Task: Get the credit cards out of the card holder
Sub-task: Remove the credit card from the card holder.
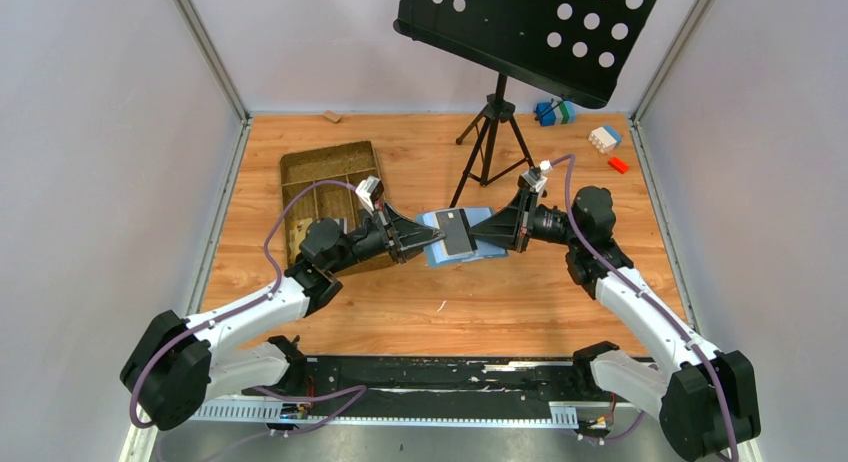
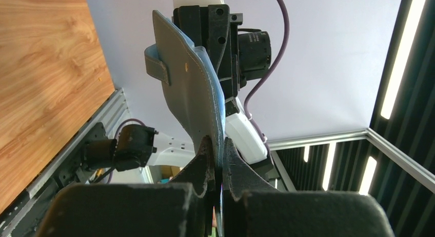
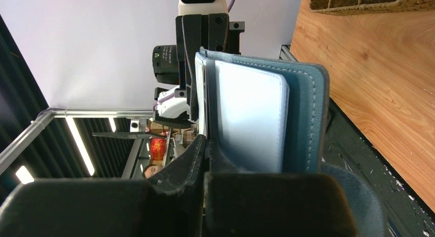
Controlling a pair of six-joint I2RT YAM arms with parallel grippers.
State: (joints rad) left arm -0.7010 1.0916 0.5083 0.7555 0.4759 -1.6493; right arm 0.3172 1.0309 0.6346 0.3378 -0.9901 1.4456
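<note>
1. The card holder (image 1: 437, 257) hangs clear of the desk (image 1: 450, 312), stretched between the two sets of fingers with one short edge in each.
2. The left fingers (image 2: 202, 168) are pressed together on a thin blue sheet at their end of the card holder. Their own camera sees it almost edge-on, so its inside is hidden from that side.
3. The right fingers (image 3: 191, 162) are likewise closed on a thin pale layer at the opposite end. Whether that layer is only a flap of the card holder or has a card in it cannot be told.
4. Just beside the right fingers in their own view, a pale blue inner panel lies against the darker blue cover. What sits behind the panel is hidden.
5. From above, a dark card (image 1: 456, 232) lies across the card holder, about midway between the two sets of fingers, with a small pale mark at its far end. Whether it is tucked into a pocket or resting loose is too small to make out.
6. A short tab (image 2: 156, 62) sticks out from the cover toward the end held by the right fingers.
7. A brown tray (image 1: 330, 182) rests on the desk beyond the left fingers, its near part covered by the left arm.
8. A black music stand (image 1: 530, 27) rises behind the right fingers, its top cut off by the picture edge.
</note>
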